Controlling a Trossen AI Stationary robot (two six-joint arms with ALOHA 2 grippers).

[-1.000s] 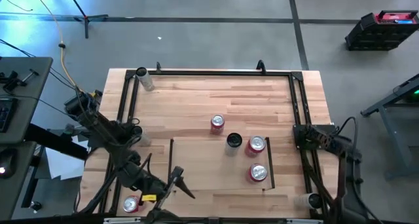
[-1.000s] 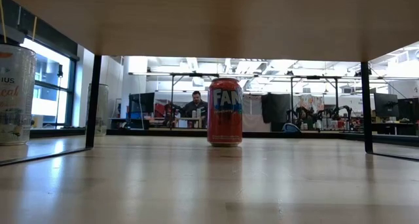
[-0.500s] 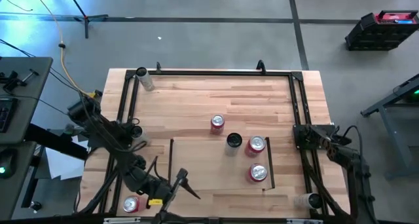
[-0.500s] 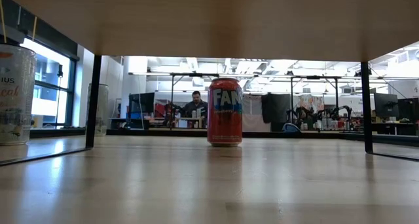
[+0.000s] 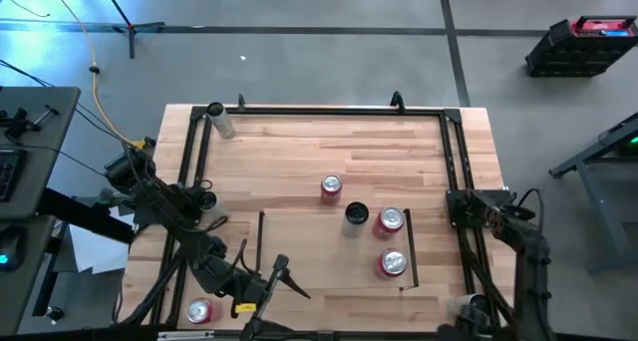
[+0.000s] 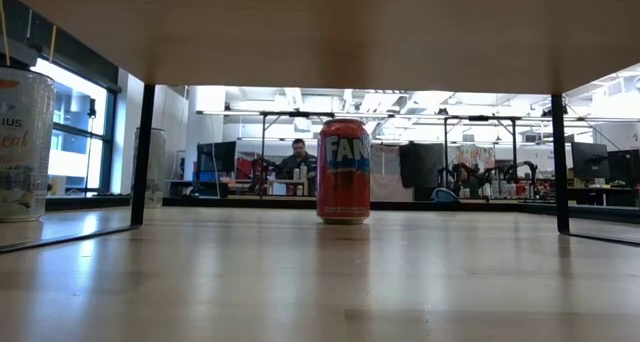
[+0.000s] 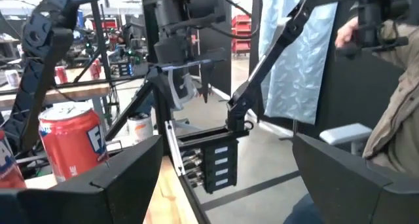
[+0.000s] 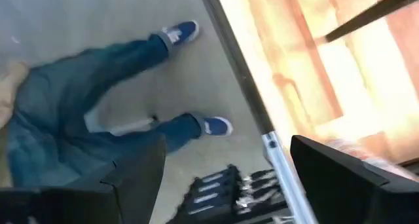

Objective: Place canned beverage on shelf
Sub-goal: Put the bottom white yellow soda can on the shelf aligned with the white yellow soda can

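Left to right. Loose red can (image 5: 199,311) is standing upright on the near-left corner of the desk (image 5: 299,147), well apart from the shelf (image 5: 319,256). Left gripper (image 7: 227,142) is hovering just right of it, over the shelf's left rail, fingers spread wide and holding nothing.

We're reading this as the pick step: that can looks like the next one to go up. Advice:
- we're wanting the gripper swung back over the can, fingers straddling the mid-body, not the rim
- squeeze lightly, since thin aluminium dents and a glossy printed wall slips
- lift straight, clear the rail, and set it down on the shelf's bare left half

The shelf is a flat pale-wood panel, matte, with thin dark rails on its short sides. On its right part we're seeing a black-topped can (image 5: 356,214) and two red ones (image 5: 391,218) (image 5: 393,264), all upright cylinders, the red ones with bright lids. Another red can (image 5: 330,187) is sitting on the planked desk just beyond the shelf.

Right gripper (image 8: 227,145) is descending off the desk's near-right edge, fingers apart, empty, facing the floor.
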